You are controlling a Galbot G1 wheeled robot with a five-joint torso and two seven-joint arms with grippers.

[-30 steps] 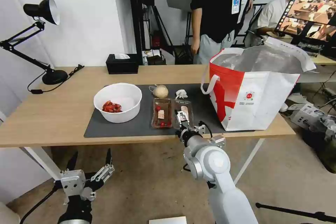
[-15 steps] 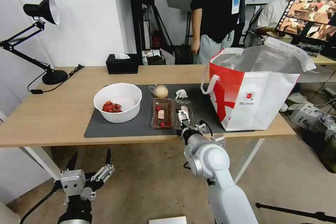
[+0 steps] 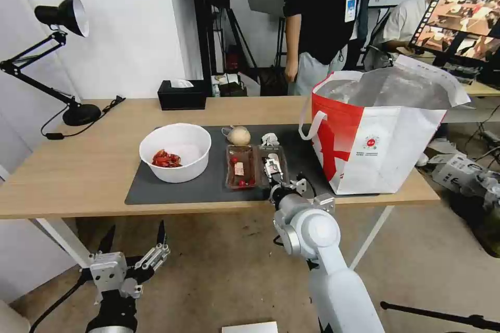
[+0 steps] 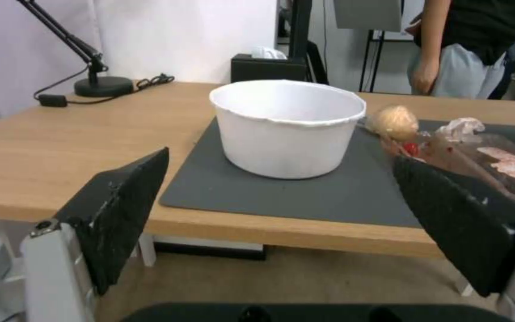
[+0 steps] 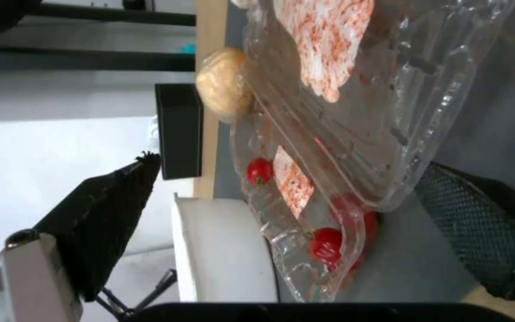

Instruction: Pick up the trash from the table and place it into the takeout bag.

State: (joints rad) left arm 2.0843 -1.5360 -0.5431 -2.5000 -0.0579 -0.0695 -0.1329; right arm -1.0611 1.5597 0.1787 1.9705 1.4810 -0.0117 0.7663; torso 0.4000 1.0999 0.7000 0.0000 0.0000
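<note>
On the dark mat (image 3: pixel 208 187) of the table (image 3: pixel 78 166) stand a white bowl (image 3: pixel 175 152) with red shell scraps and a clear two-compartment tray (image 3: pixel 242 166). Behind the tray lie a beige wrapped ball (image 3: pixel 239 136) and a crumpled tissue (image 3: pixel 270 139). The red-and-white takeout bag (image 3: pixel 385 130) stands open at the table's right end. My right gripper (image 3: pixel 271 162) is open at the tray's right compartment. In the right wrist view its fingers (image 5: pixel 108 210) straddle the tray's near end (image 5: pixel 353 112). My left gripper (image 3: pixel 136 228) hangs open in front of the table's front edge, facing the bowl (image 4: pixel 287 127).
A black tissue box (image 3: pixel 181 94) sits at the table's back edge and a black desk lamp (image 3: pixel 62 15) at the back left. A person stands behind the table. Boxes and cables lie on the floor at the right.
My right gripper has reached a little farther across the table, along the tray's right compartment. The left arm has stayed still.
</note>
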